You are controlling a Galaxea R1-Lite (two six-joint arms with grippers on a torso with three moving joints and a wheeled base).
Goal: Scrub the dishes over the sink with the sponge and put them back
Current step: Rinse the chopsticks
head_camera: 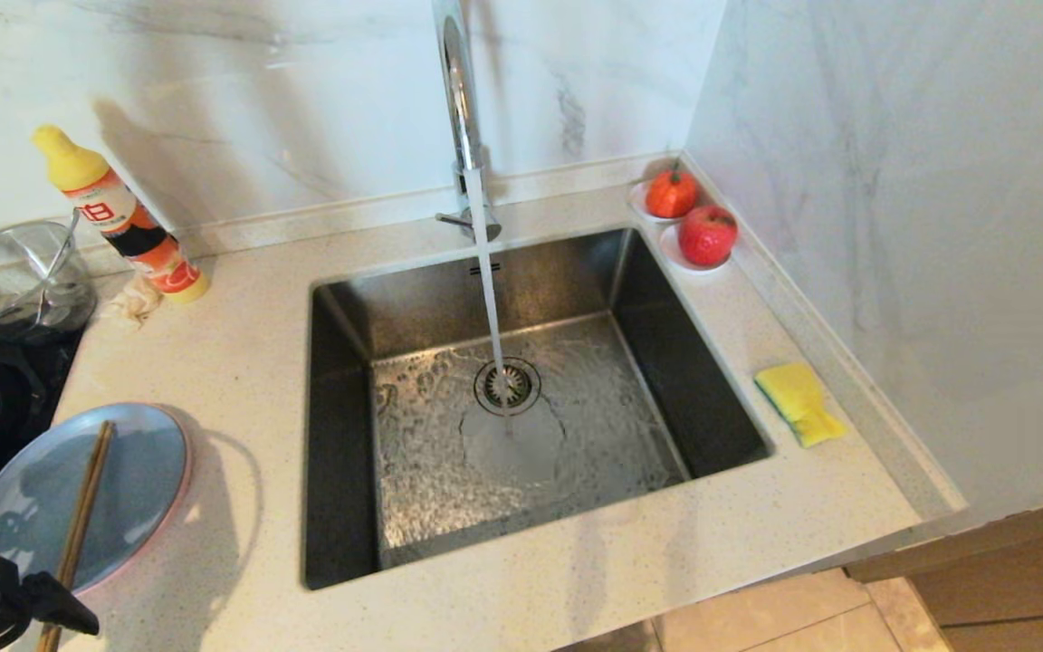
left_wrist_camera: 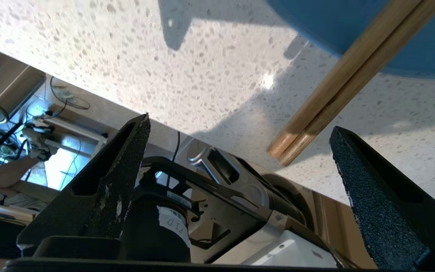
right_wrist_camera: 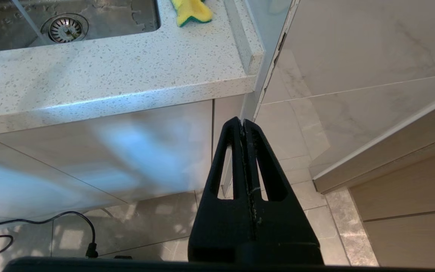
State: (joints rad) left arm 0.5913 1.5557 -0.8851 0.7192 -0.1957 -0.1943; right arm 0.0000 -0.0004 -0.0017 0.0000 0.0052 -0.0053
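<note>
Plates (head_camera: 128, 471) sit stacked at the near left of the counter, blue one on top with a pink rim showing under its right edge, and a pair of wooden chopsticks (head_camera: 82, 516) lies across the blue plate and overhangs its near edge. Left gripper (head_camera: 28, 607) hangs at the counter's front edge just below the stack, jaws spread wide, holding nothing — the wrist view shows the chopstick tips (left_wrist_camera: 283, 153) between the two fingers (left_wrist_camera: 357, 177), nearer one of them. Step in hand looks like clearing or grabbing at that stack, so my call: centre the tips between the pads before closing, or the sticks will roll and scissor apart. Take both sticks together, close slowly, lift straight off so they don't drag the blue plate toward the edge. If the plate itself is the target, the sticks have to go first — pinching the rim with them loose on top risks dumping them on the floor. Sponge (head_camera: 799, 403) lies on the counter right of the sink (head_camera: 340, 435), well apart from the plates; water runs from the faucet (head_camera: 460, 100) onto the drain. Right gripper (right_wrist_camera: 243, 122) is parked above counter height by the cabinet front, jaws pressed together, empty.
</note>
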